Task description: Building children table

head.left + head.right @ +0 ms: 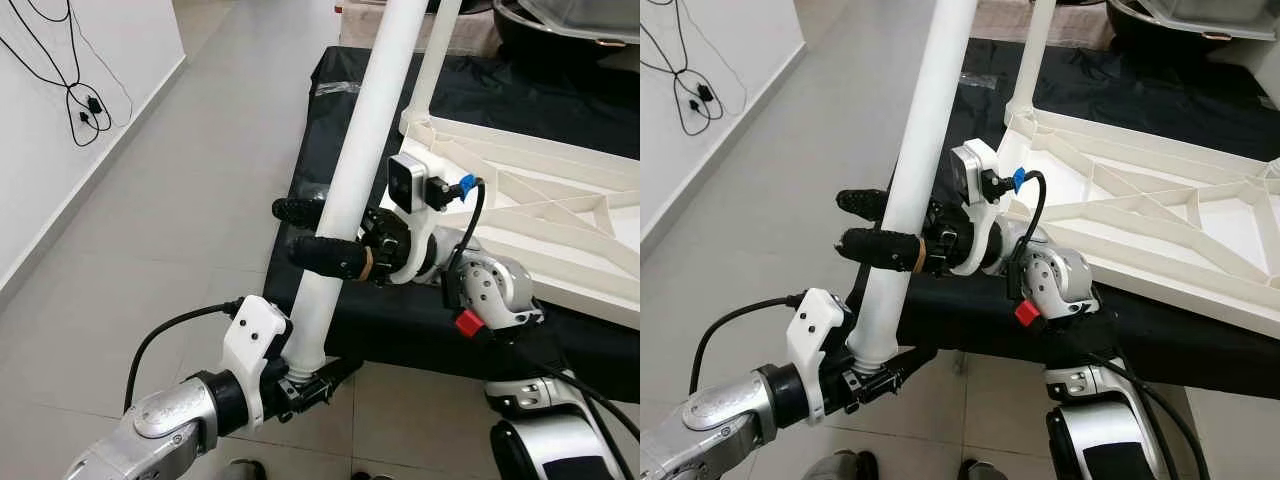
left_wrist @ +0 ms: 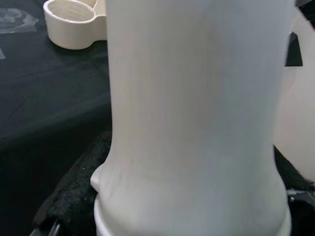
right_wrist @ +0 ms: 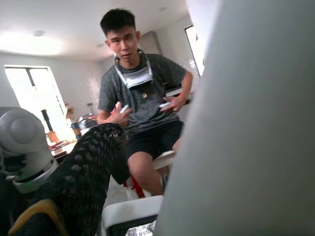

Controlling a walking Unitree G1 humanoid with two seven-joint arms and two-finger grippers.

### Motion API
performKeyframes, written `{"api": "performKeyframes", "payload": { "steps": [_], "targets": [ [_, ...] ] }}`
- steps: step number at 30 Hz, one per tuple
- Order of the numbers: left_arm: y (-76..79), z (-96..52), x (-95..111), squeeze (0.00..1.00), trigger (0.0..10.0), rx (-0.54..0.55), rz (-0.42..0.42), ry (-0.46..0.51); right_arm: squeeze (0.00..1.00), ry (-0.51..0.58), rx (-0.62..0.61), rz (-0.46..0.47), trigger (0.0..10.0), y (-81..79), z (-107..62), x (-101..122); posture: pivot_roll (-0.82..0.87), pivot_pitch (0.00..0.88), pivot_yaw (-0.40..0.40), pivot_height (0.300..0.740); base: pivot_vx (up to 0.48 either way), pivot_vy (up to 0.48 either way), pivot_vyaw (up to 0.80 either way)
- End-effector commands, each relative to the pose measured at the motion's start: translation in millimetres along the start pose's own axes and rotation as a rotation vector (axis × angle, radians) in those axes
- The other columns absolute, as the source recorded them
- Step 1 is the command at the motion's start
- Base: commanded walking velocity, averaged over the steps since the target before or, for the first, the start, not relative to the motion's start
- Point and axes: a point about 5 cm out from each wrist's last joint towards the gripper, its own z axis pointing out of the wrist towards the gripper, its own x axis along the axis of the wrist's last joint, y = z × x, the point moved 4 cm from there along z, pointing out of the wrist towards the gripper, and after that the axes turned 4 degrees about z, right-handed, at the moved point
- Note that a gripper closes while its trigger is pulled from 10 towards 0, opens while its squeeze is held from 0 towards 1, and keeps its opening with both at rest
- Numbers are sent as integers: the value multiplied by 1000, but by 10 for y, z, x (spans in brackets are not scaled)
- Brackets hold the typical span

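A long white table leg (image 1: 365, 130) slants up across the middle of the head views. My left gripper (image 1: 315, 376) is shut on its lower, ringed end well above the floor. Higher up, my right gripper (image 1: 292, 230) is shut on the leg's shaft, one black finger (image 1: 325, 255) in front and one behind. The white tabletop (image 1: 520, 200) lies upside down on a black-covered surface (image 1: 330, 110), with another leg (image 1: 428, 70) standing upright in its far left corner. In the left wrist view the leg (image 2: 197, 123) is very close, with a threaded socket (image 2: 74, 22) behind it.
A person (image 3: 142, 108) sits facing me in the right wrist view, holding controllers. Black cables (image 1: 85, 105) hang on the white wall at the left. Grey tiled floor (image 1: 170, 220) stretches to the left of the black-covered surface. A dark object (image 1: 560, 30) sits at the far right.
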Motion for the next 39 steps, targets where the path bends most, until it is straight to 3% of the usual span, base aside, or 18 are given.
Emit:
{"api": "performKeyframes", "payload": {
  "steps": [1,7,18,19,20,21,22,23,39],
  "targets": [
    [73,-14,-8,0,10000,-36,0,-10,0,-4,39,20,10000,-36,28,-29,128,162,-19,740,0,0,0],
    [93,-8,-3,0,10000,-46,-1,-16,0,-4,115,77,10000,-112,88,-97,126,162,-19,740,0,0,0],
    [216,-4,-35,0,10000,-81,-44,-23,0,-1,180,93,10000,-167,159,-89,125,165,-16,740,0,0,0],
    [226,-2,-38,0,10000,-83,-45,-23,0,-4,184,97,7020,-170,164,-92,125,166,-17,740,0,0,0],
    [226,-2,-38,0,10000,-83,-45,-23,0,-4,184,97,7020,-170,164,-92,125,166,-17,740,0,0,0],
    [238,2,-38,0,10000,-85,-50,-22,0,-8,185,98,3333,-168,166,-97,124,167,-19,740,0,0,0],
    [238,2,-38,0,10000,-85,-50,-22,0,-8,185,98,3333,-168,166,-97,124,167,-19,740,0,0,0],
    [256,8,-39,0,10000,-86,-56,-21,0,-14,185,104,0,-168,162,-104,124,167,-19,740,0,0,0],
    [241,-9,-78,0,10000,-73,-76,-43,0,-16,173,104,0,-152,137,-118,122,169,-17,740,0,0,0]
  ]
}}
